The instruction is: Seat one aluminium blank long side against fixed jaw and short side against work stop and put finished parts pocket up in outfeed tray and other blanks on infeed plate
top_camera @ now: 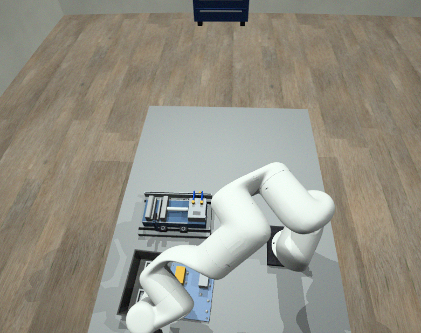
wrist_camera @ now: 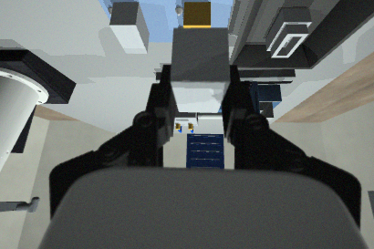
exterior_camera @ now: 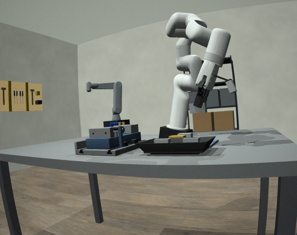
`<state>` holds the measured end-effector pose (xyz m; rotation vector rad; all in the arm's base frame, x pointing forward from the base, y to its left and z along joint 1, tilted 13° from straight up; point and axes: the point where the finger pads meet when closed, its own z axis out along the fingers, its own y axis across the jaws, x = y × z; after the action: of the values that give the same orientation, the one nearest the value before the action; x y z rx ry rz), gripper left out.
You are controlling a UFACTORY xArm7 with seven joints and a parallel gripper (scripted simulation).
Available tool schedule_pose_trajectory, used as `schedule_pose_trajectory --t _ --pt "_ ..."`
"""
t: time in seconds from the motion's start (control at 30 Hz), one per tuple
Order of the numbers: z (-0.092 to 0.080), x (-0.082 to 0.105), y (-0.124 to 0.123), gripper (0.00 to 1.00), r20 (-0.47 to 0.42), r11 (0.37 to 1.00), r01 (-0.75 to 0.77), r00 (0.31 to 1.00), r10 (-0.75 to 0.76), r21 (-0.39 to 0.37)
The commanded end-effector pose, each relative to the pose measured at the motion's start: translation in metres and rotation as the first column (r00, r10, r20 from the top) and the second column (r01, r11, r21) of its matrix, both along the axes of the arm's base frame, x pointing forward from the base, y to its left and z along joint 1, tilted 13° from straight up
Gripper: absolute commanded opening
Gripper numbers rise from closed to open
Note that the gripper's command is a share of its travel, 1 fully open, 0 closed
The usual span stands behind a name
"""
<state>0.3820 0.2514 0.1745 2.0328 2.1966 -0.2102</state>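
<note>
Holding: the gripper (wrist_camera: pixel 199 96) is pinched on a grey aluminium blank (wrist_camera: pixel 201 66), one finger on each long side, so the block is held at a slant from the wrist.
Height: in the exterior view the gripper (exterior_camera: pixel 201 99) hangs high above the table (exterior_camera: pixel 244 154); I judge this height is to carry the blank over the tray wall and the vise blocks without a touch.
Outfeed tray: the black tray (exterior_camera: pixel 176 148) stands nearest to the table's front edge; in the wrist view two finished parts (wrist_camera: pixel 292 36) lie in it, the white-edged pockets facing up.
Infeed plate: the light blue plate (top_camera: pixel 205 300) lies just beside the tray, with small pins; on it a brass blank (top_camera: pixel 180 273) and one more aluminium blank (top_camera: pixel 203 280) lie flat, apart from each other.
Vise: the blue vise (top_camera: pixel 176 215) is farther along the table; its narrow opening looks free of any blank, and the block with the blue hoses (top_camera: pixel 197 195) is at the end nearer the arm's base.
Next, as I judge: bring the held blank down into this opening, against the fixed jaw and the work stop.
</note>
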Motion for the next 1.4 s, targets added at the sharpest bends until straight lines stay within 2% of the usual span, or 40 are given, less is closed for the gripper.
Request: schedule_pose_trajectory --t 0.0,0.73,1.37 --pt "0.001 0.001 0.000 0.00 0.003 1.000 0.001 1.000 -0.001 0.002" --pt "-0.001 0.001 0.001 0.00 0.003 1.000 0.001 1.000 -0.001 0.002" --pt "-0.018 0.001 0.005 0.00 0.003 1.000 0.001 1.000 -0.001 0.002"
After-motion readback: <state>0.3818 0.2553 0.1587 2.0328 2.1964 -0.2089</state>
